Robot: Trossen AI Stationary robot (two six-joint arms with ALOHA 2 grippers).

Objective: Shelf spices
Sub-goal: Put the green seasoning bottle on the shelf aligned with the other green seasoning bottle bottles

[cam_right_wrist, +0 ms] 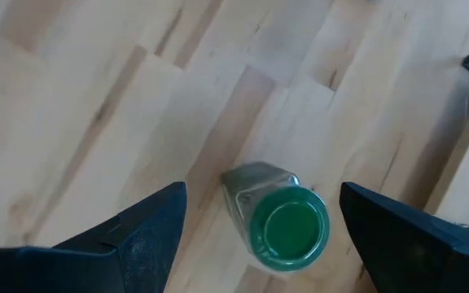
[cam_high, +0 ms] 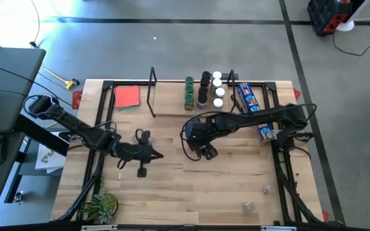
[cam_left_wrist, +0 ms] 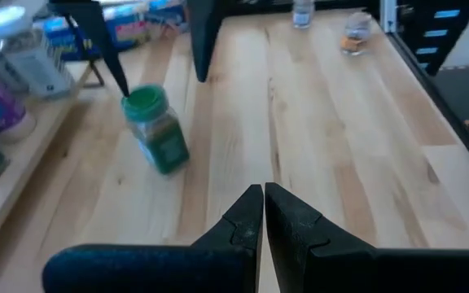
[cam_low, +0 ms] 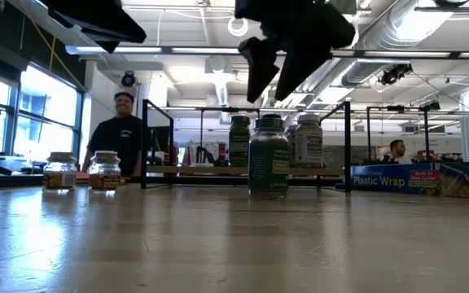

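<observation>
Green-lidded spice jar [cam_right_wrist: 282, 225] upright, long axis vertical, under open right end effector [cam_right_wrist: 263, 220]; left [cam_left_wrist: 264, 213] closed.

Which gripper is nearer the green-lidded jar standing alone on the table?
Right. The right gripper hangs open directly above the green-lidded jar, fingers either side. The left gripper, shut, sits farther off across the table.

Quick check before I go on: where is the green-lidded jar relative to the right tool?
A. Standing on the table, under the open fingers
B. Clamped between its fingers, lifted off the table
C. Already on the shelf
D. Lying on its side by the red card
A: the green-lidded jar stands upright on the table, below the right tool, whose fingers are spread clear of it.
</observation>
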